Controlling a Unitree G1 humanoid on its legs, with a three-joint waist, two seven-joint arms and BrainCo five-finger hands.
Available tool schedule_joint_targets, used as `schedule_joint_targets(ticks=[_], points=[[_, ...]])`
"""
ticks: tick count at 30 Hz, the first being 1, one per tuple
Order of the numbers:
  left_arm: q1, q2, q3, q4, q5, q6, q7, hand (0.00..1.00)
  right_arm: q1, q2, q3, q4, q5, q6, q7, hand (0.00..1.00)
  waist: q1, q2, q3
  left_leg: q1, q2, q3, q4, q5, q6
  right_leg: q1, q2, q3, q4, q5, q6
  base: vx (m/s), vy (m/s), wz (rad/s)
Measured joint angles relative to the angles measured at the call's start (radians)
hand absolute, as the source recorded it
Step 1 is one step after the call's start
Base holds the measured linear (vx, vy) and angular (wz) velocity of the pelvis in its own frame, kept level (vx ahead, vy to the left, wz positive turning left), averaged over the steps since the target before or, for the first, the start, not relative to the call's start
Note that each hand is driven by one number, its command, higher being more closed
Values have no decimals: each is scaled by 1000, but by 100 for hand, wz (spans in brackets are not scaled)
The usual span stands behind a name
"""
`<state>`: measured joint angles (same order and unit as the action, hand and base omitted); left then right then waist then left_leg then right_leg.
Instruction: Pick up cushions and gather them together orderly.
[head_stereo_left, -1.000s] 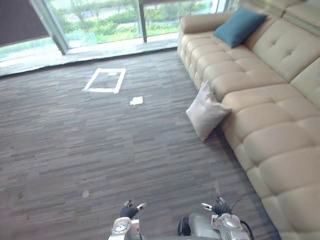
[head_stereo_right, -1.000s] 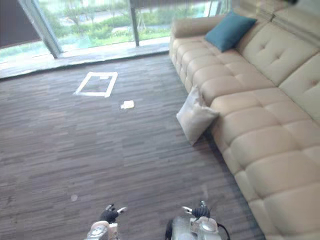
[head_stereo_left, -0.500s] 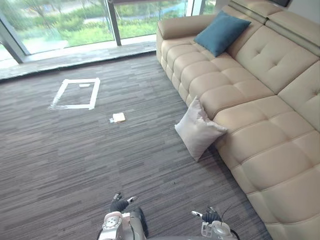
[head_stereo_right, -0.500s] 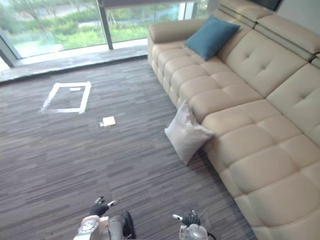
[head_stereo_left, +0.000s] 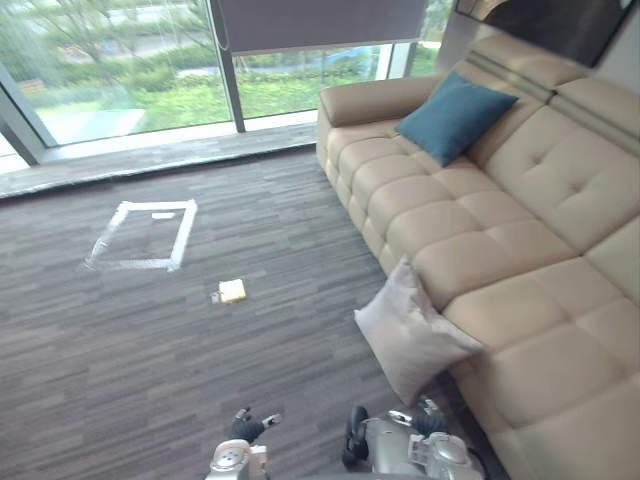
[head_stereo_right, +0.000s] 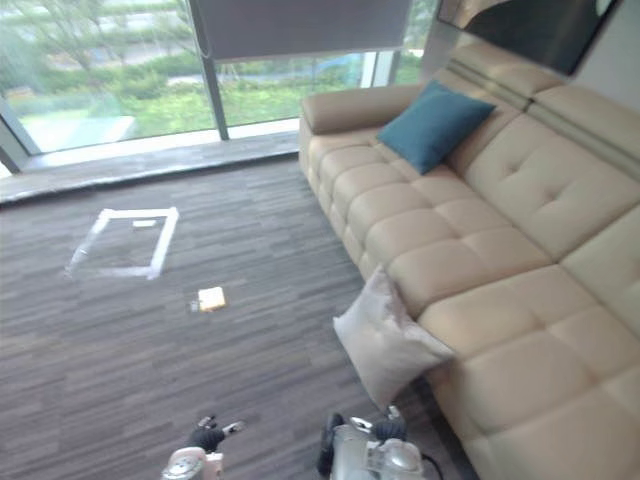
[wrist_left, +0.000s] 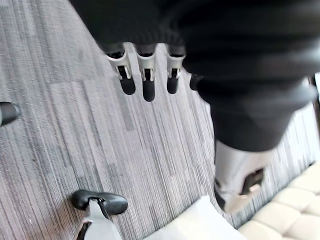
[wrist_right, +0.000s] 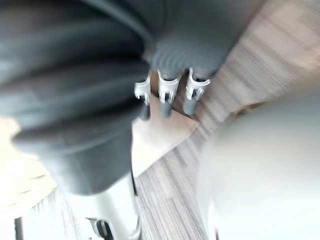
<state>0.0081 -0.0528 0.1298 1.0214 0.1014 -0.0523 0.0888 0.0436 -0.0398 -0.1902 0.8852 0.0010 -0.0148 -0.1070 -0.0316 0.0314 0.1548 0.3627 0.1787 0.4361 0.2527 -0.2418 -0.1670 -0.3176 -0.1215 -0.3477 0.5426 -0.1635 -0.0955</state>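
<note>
Left hand, right hand loosely open, empty; pale grey square fabric cushion leans on beige sofa near right hand.

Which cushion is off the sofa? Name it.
The pale grey cushion, on the carpet leaning against the sofa front; the teal cushion sits on the seat.

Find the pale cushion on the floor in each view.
Left eye: cushion lower right of centre, against the sofa.
Right eye: cushion lower centre, against the sofa.
Left wrist: pale cushion corner beside the sofa.
Right wrist: pale shape; cannot tell.
Landmark: sofa.
</note>
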Motion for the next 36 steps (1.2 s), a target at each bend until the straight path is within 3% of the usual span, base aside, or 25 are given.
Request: schedule_joint_targets(ticks=[1,3,4,5,6,7,9,10,12,13,14,15,16,17,19,20,22,24,27,28,29,30,32,36], points=[[1,-1,-1,0,7,0,-2,0,0,0,1,-1,-1,3,0,0,-9,-1,1,-36,29,-30,105,14,-2,22,7,-2,-7,-18,3,405,-245,3],[9,-1,1,-5,13,1,-9,0,11,8,17,-1,-1,13,1,0,-15,-7,6,-191,111,-133,486,100,-17,116,52,9,-68,-51,8,328,-181,-11],[12,-1,9,-16,14,0,-8,0,15,8,19,0,-1,15,0,0,-15,-6,7,-236,132,-141,589,88,-15,148,69,16,-93,-56,2,353,-115,-53],[22,1,38,-49,12,0,-5,0,19,9,36,3,1,19,-2,0,-6,-20,15,-309,162,-109,697,41,10,222,100,49,-142,-67,-12,285,-61,-58],[23,0,48,-54,12,-1,-5,0,20,10,36,4,1,19,-2,0,-3,-23,17,-322,163,-100,694,32,22,241,102,55,-152,-68,-11,312,-50,-84],[24,-1,62,-68,10,-2,-5,0,23,15,36,5,2,20,-4,0,2,-30,18,-367,157,-83,652,6,63,280,109,92,-177,-75,-4,193,-10,-59],[23,-4,71,-80,2,-7,-5,0,28,14,35,5,1,21,-8,0,13,-29,17,-424,142,-88,545,-13,83,308,112,147,-192,-84,8,238,42,-90],[22,-6,77,-87,-1,-10,-5,0,30,13,35,5,1,23,-11,0,23,-29,17,-441,124,-100,453,-15,85,317,111,184,-195,-89,16,291,123,-123],[21,-6,83,-88,-14,-17,-4,0,35,12,35,5,1,24,-16,0,36,-29,16,-511,42,-246,262,-11,80,327,104,290,-185,-111,32,375,279,-128],[20,-7,85,-87,-17,-21,-4,0,35,12,36,6,1,24,-17,0,38,-29,16,-522,31,-270,241,-11,79,326,104,309,-180,-117,39,411,373,-126],[21,-7,89,-86,-27,-26,-1,0,36,9,37,7,1,23,-21,0,38,-26,13,-527,7,-316,181,0,75,324,104,359,-158,-135,66,288,287,-105],[22,-8,88,-82,-28,-28,1,0,38,5,39,8,1,23,-21,0,42,-20,9,-522,6,-315,136,23,78,320,110,390,-136,-151,85,377,387,-145],[21,-7,87,-77,-35,-28,1,0,38,1,46,21,1,23,-22,0,53,-17,-2,-500,3,-312,144,95,39,316,116,448,-102,-175,108,376,386,-127],[21,11,89,-58,-35,-27,6,0,47,18,51,35,6,21,-22,0,37,-50,-34,-491,-14,-263,162,59,64,317,90,486,-113,-174,131,371,376,-104],[17,23,87,-48,-35,-27,6,0,58,37,51,36,1,20,-20,0,42,-74,-44,-469,-14,-191,168,19,77,307,66,503,-111,-159,151,317,335,-90],[12,30,88,-45,-35,-25,8,0,57,42,52,36,0,20,-19,0,50,-85,-48,-443,-13,-141,159,5,86,282,52,483,-67,-139,168,269,291,-103],[14,34,75,-39,-35,-21,10,0,54,39,50,32,-1,18,-17,0,47,-80,-43,-366,-11,-69,105,-6,101,221,18,389,46,-101,194,210,223,-107],[24,41,67,-29,-36,-21,17,0,41,32,48,31,-2,13,-15,0,45,-72,-42,-273,-10,34,24,-4,99,174,-52,175,133,-109,180,150,183,-110],[22,70,15,6,-37,-19,19,0,18,21,47,40,-4,12,-13,0,39,-57,-42,-205,-8,138,-56,11,73,138,-93,-54,6,-92,156,131,48,-99],[20,80,-3,16,-37,-18,18,0,15,19,46,45,-5,12,-13,0,36,-55,-42,-203,-8,150,-63,14,68,132,-89,-81,-36,-75,146,244,-42,-90],[13,100,-34,34,-36,-17,16,0,15,18,46,57,-5,13,-13,0,33,-58,-40,-204,-16,162,-70,16,65,131,-76,-112,-140,-9,86,273,-93,-75],[4,97,-44,57,-35,-6,13,0,-2,-5,45,78,-11,11,-12,0,28,-21,-23,-185,0,159,-79,28,52,157,-39,-111,-164,24,52,292,-113,-74],[6,70,-51,60,-33,-6,10,0,-1,-41,34,78,-8,7,-13,0,18,16,-17,-165,7,141,-62,71,54,197,-22,-96,-200,27,49,231,-103,-44],[1,48,-49,41,-23,-8,0,0,15,-42,25,76,-10,8,-14,0,20,17,-17,-187,67,116,136,108,46,290,3,-87,-268,23,53,166,-99,-9]])
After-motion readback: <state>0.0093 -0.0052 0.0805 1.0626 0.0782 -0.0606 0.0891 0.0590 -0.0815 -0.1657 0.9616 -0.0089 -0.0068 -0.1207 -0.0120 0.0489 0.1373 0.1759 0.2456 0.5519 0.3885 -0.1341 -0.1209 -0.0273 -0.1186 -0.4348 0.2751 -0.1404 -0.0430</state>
